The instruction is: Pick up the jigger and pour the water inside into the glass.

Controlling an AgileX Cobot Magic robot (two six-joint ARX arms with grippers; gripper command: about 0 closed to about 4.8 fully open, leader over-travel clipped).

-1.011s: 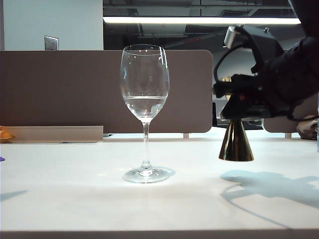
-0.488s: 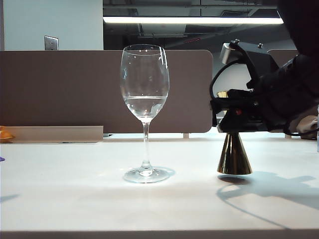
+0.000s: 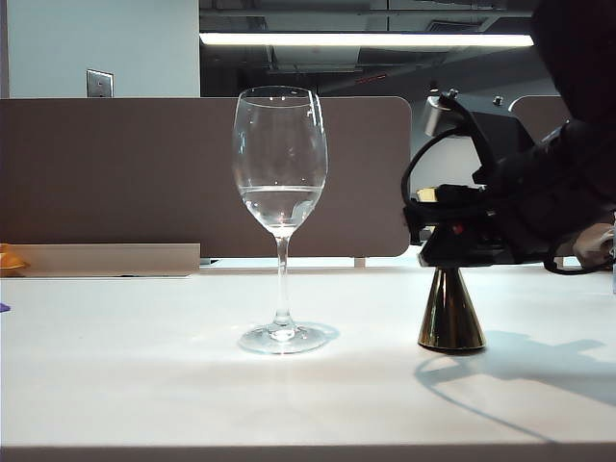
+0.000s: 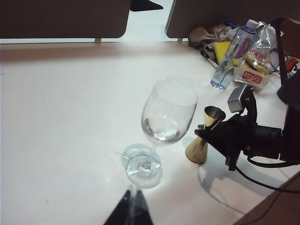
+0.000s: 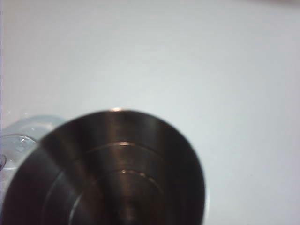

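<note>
Standing jigger [image 3: 450, 318] within right gripper [image 3: 445, 243]

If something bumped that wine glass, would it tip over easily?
Probably. The glass carries a wide bowl on a thin stem over a small foot, so it looks top-heavy. The water sits high, which likely adds to that. Thin clear glass also suggests it would break.

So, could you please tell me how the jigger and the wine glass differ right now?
The glass is clear and tall; the jigger is shiny gold metal and about half its height. The glass stands free, while the right gripper is clamped around the jigger's waist. The glass holds water; no water shows inside the jigger. Both are upright on the white table. The left gripper holds nothing.
</note>
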